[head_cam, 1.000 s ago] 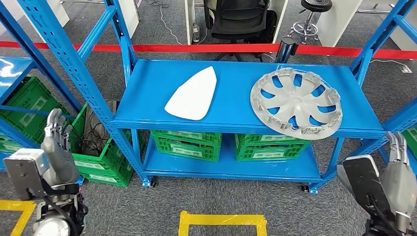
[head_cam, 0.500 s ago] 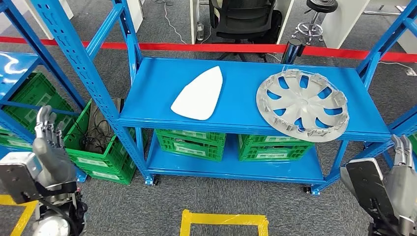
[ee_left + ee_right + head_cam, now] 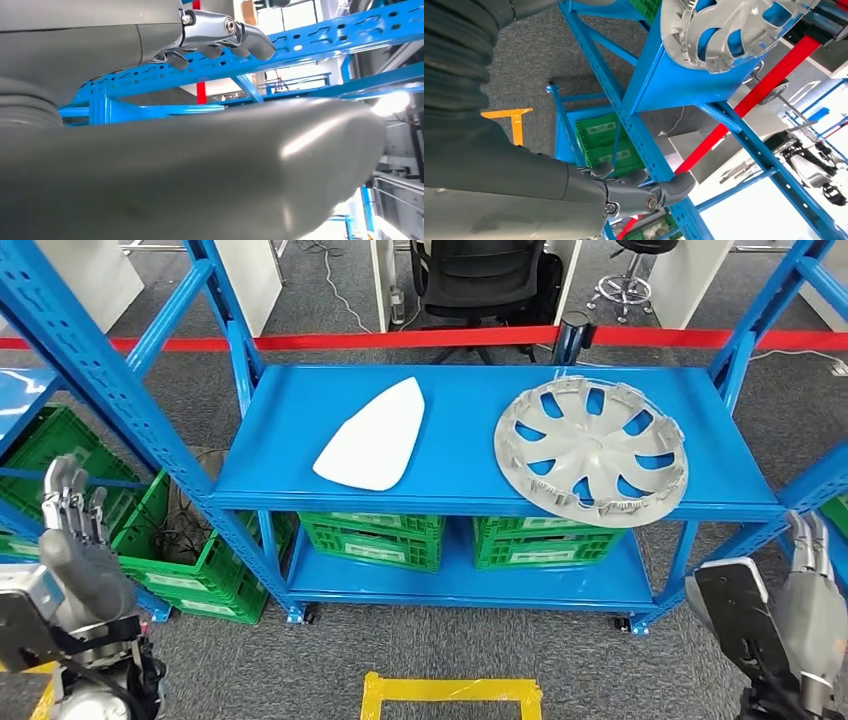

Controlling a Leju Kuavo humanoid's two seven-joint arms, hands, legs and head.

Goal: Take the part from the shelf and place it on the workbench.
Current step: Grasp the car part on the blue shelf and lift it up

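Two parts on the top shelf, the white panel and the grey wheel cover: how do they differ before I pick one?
The white panel is a smooth, solid, roughly teardrop-shaped piece; the grey wheel cover is round, with spokes and open slots showing the blue shelf through them. The panel lies toward the shelf's left, wholly on the surface; the wheel cover sits to the right, its near rim right at the front edge. Both lie flat on the same top shelf, untouched.

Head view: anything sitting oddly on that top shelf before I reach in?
The silver wheel cover sits at the shelf's front right, its rim hanging slightly past the front edge. The white panel lies flat with its near end almost at the front edge. Both hands are low and empty.
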